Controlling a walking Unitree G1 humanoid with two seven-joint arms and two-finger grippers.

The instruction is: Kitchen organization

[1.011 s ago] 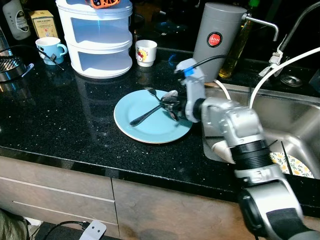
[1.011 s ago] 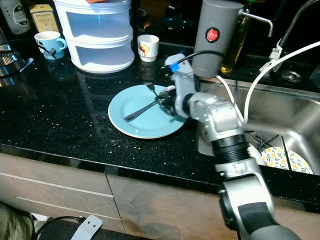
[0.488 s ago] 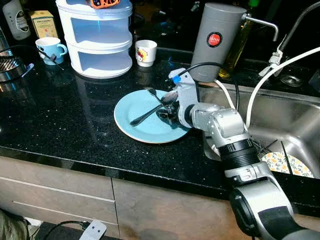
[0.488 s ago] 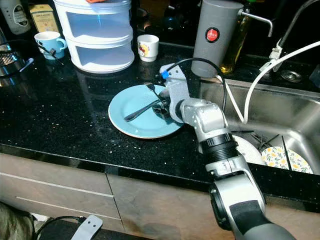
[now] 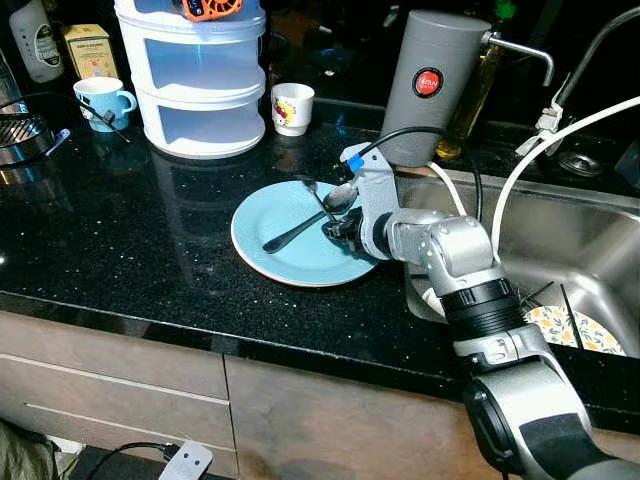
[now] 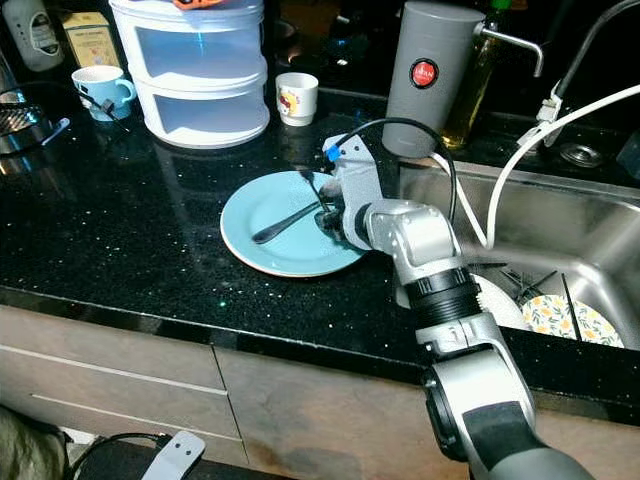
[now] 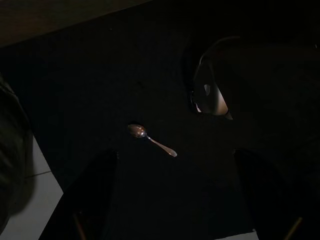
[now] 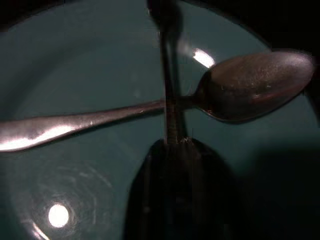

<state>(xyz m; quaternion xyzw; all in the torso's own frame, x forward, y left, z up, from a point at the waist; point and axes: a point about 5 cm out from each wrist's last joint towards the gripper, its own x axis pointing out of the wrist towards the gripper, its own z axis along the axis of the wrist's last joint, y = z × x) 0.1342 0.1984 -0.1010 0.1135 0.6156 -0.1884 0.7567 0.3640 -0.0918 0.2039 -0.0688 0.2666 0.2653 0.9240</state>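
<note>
So the right gripper [image 5: 335, 226] jaws pinch the fork [image 8: 167, 75] handle on the blue plate [image 5: 270, 245], crossing the spoon [image 8: 150, 107].

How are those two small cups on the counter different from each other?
The blue cup stands near the counter's left end with a thin black cable passing in front of it; the white cup stands right of the plastic drawers and bears a red and yellow picture. The blue cup's handle shows; the white cup's does not. Both stand upright.
</note>
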